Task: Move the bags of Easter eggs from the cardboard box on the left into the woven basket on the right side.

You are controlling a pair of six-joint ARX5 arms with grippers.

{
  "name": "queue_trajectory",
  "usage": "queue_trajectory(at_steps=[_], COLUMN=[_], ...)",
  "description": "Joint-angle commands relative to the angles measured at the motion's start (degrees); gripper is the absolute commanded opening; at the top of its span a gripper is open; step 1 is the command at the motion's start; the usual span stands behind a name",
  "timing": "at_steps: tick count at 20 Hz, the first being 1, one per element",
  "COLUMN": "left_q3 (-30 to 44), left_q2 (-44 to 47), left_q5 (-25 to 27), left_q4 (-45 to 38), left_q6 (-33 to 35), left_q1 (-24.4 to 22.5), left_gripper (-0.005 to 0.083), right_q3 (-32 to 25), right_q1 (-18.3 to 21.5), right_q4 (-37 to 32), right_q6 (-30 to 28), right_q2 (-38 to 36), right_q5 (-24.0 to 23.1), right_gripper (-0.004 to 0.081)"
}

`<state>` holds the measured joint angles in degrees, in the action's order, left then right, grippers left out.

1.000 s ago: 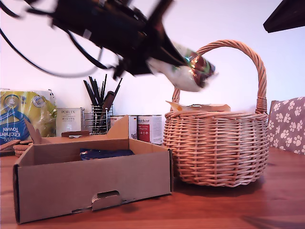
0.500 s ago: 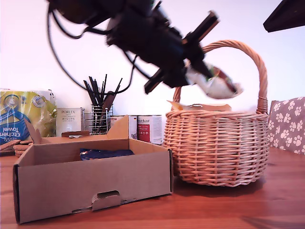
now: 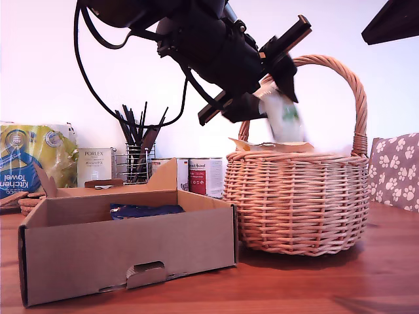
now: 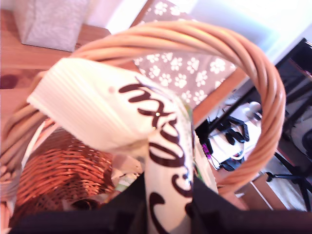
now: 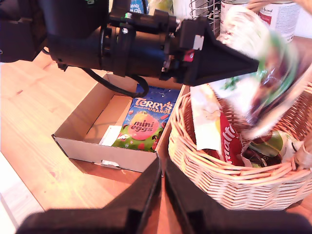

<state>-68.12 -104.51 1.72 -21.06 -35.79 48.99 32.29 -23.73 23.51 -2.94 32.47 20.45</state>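
One bag left in cardboard box [image 3: 127, 252], lower left of exterior view; my first gripper [image 3: 278, 82], upper centre, drops white Galaxy bag [image 3: 283, 118] into woven basket [image 3: 298, 199].

First wrist view: jaws open, releasing bag under handle.

Second wrist view: my second gripper [image 5: 162, 187] shut, empty, parked clear; Terry's bag [image 5: 145, 124] centre, in box.

Tan woven basket [image 3: 298, 199], brown cardboard box [image 3: 127, 252] — white Galaxy bag [image 4: 141, 131], dark-blue Terry's bag [image 5: 146, 122].

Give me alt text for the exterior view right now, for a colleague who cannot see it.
My first gripper releases a white bag under the arched handle of the basket, just above its rim. At the exterior view's left, the cardboard box holds a dark blue bag, with tins and a utensil holder behind it.
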Motion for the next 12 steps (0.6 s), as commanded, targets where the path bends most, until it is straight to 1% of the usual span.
queue_trajectory(at_steps=[1, 5, 7, 8, 9, 11, 12], left_q3=[-0.5, -1.6, -1.8, -1.9, -1.9, -1.9, -1.9], left_q2=[-1.8, -1.8, -1.5, -1.3, -0.6, 0.9, 1.7], left_q5=[0.3, 0.1, -2.0, -3.5, -4.9, -6.7, -7.5], left_q4=[-0.9, -0.8, -0.2, 1.1, 3.5, 9.0, 12.0], left_q6=[-0.2, 0.3, 1.7, 2.5, 3.8, 6.7, 9.2], left_q1=[0.3, 0.3, 0.6, 0.6, 0.6, 0.5, 0.5], left_gripper=[0.0433, 0.0429, 0.0413, 0.0376, 0.0320, 0.0184, 0.0122], right_q3=[0.4, 0.4, 0.4, 0.4, 0.4, 0.4, 0.4], right_q1=[-0.3, -0.3, -0.3, -0.3, -0.3, -0.3, -0.3], right_q4=[-0.5, -0.5, -0.5, -0.5, -0.5, -0.5, -0.4], right_q6=[-0.1, -0.1, -0.1, -0.1, -0.1, -0.1, -0.1], right_q2=[0.0, 0.0, 0.0, 0.0, 0.0, 0.0, 0.0], right_q5=[0.0, 0.0, 0.0, 0.0, 0.0, 0.0, 0.0], right_gripper=[-0.0013, -0.0013, -0.0013, -0.0013, -0.0013, -0.0013, -0.0013])
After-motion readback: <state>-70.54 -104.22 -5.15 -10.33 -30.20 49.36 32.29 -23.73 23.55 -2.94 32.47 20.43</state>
